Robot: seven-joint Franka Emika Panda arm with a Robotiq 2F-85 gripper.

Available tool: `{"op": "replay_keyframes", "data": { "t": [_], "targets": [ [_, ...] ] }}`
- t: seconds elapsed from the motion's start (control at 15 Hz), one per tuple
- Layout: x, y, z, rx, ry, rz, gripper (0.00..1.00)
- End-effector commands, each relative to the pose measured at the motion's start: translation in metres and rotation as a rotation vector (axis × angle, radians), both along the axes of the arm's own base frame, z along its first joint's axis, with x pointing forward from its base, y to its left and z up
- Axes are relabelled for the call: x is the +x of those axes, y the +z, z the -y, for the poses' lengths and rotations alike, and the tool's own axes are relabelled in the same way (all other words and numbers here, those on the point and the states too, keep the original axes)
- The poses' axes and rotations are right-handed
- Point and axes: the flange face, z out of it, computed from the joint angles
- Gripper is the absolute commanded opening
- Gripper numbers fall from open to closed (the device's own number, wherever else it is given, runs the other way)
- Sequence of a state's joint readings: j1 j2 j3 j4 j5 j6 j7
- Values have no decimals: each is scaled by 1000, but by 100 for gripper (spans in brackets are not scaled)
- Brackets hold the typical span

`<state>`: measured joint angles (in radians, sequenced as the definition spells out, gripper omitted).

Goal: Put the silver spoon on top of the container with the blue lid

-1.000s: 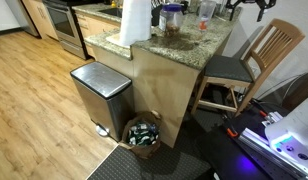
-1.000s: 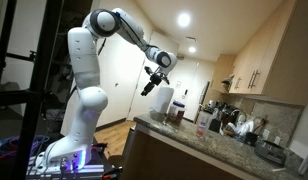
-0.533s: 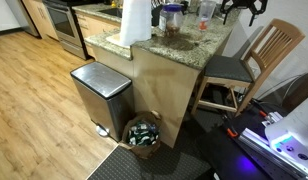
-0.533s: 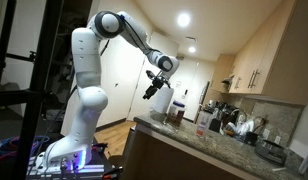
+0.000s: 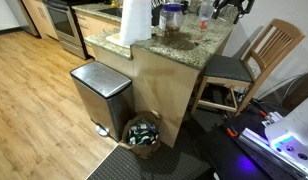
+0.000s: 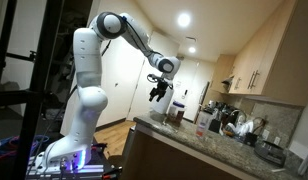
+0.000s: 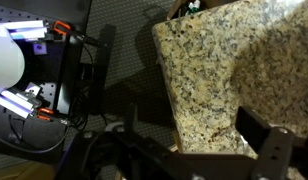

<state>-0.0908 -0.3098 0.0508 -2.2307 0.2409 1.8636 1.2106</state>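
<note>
The container with the blue lid (image 5: 172, 15) stands on the granite counter (image 5: 179, 42) between the white paper towel roll (image 5: 136, 20) and a clear cup with red in it (image 5: 205, 12). It also shows in an exterior view (image 6: 176, 112). I cannot make out the silver spoon in any view. My gripper (image 5: 226, 8) hangs in the air over the counter's edge near the chair, apart from the container, and shows in an exterior view (image 6: 157, 91) too. In the wrist view its fingers (image 7: 189, 138) are spread with only bare granite (image 7: 224, 60) and dark floor between them.
A steel trash can (image 5: 99, 95) and a paper bag of cans (image 5: 144, 135) stand on the floor against the counter. A wooden chair (image 5: 264, 55) stands beside the counter. More kitchen items (image 6: 239, 125) crowd the counter's far end.
My gripper has moved sideways from beyond the chair side toward the counter and the cup, and has dropped a little. Nothing on the counter has moved.
</note>
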Motion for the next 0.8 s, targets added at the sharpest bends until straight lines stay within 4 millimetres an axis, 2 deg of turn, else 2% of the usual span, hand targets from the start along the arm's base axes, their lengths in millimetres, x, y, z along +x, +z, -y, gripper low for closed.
{"op": "replay_keyframes", "data": {
  "t": [0.0, 0.2, 0.33, 0.4, 0.67, 0.73],
  "targets": [
    [4, -5, 8, -77, -150, 49, 100],
    [13, -2, 14, -138, -258, 149, 100],
    [19, -2, 12, -104, -314, 207, 100],
    [18, 2, 12, -117, -268, 164, 100],
    [20, 1, 13, -114, -298, 192, 100],
    [33, -15, 14, -137, -333, 161, 100]
  ]
}}
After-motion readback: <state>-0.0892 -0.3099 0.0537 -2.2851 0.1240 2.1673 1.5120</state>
